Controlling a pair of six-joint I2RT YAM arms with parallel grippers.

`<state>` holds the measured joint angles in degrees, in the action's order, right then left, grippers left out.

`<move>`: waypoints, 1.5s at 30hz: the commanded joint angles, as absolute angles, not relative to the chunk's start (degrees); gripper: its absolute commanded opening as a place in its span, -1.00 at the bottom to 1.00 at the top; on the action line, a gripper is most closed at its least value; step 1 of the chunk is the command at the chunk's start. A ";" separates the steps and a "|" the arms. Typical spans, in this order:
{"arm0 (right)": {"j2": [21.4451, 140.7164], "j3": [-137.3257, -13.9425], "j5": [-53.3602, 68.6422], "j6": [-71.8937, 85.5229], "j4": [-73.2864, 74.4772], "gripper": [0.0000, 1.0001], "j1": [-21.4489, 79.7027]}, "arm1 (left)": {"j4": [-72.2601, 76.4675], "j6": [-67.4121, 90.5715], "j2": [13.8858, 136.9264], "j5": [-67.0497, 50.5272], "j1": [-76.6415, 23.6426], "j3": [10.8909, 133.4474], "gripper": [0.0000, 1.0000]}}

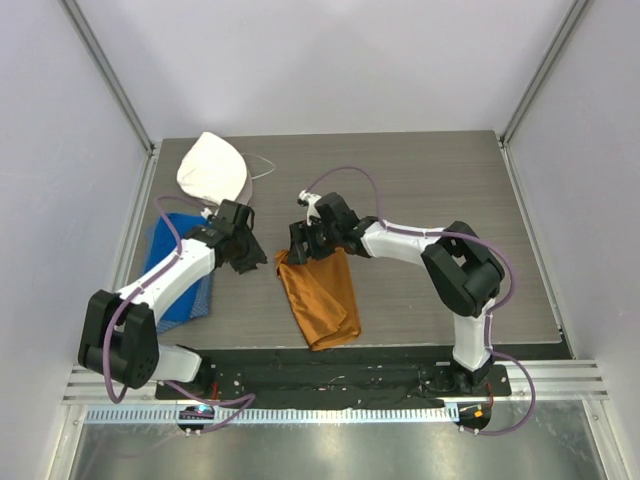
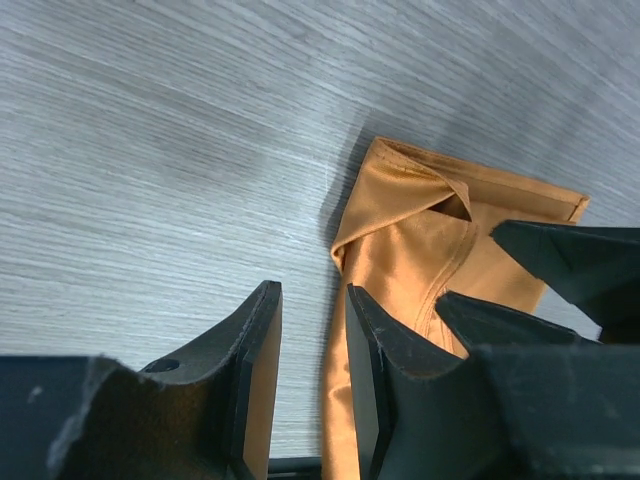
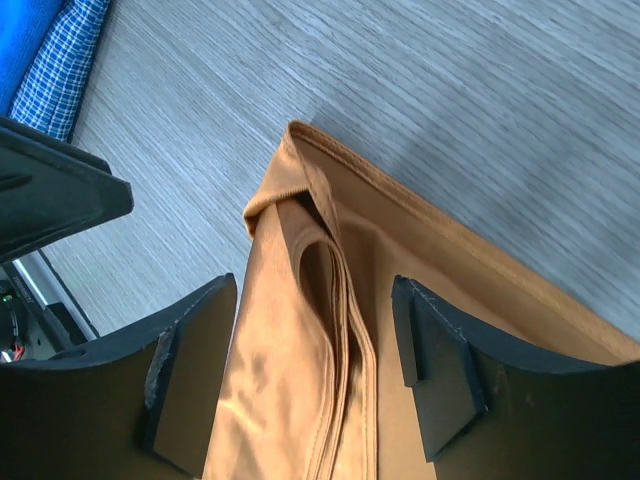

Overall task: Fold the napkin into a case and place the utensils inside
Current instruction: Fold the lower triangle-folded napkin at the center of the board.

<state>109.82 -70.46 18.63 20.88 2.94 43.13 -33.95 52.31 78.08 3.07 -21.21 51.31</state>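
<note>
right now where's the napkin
Top view: the napkin lies folded at the table's near centre, its far end beneath the right gripper, the left gripper to its left.

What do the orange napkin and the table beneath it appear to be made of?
The napkin looks like thin woven fabric with a satin-like sheen: soft creases, a stitched hem and pale highlights. The table looks like matte grey wood-grain laminate, going by its streaky, even grain, though real wood cannot be ruled out.

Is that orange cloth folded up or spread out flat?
Folded. The napkin lies as a broad, rough rectangle with one side folded over, and the right wrist view shows several stacked layers along its edge.
</note>
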 commanded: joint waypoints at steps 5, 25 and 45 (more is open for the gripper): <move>113.11 -73.92 19.16 20.30 0.26 0.39 43.77 | -28.57 52.56 80.06 -3.25 -19.51 51.68 -0.31; 114.43 -73.30 19.60 24.08 -1.76 -0.98 40.70 | -24.61 52.21 84.64 -4.30 -19.86 52.12 -0.14; 103.46 -61.09 26.28 38.93 -4.83 -0.98 35.51 | -24.17 46.93 82.19 1.49 -33.74 55.20 -0.07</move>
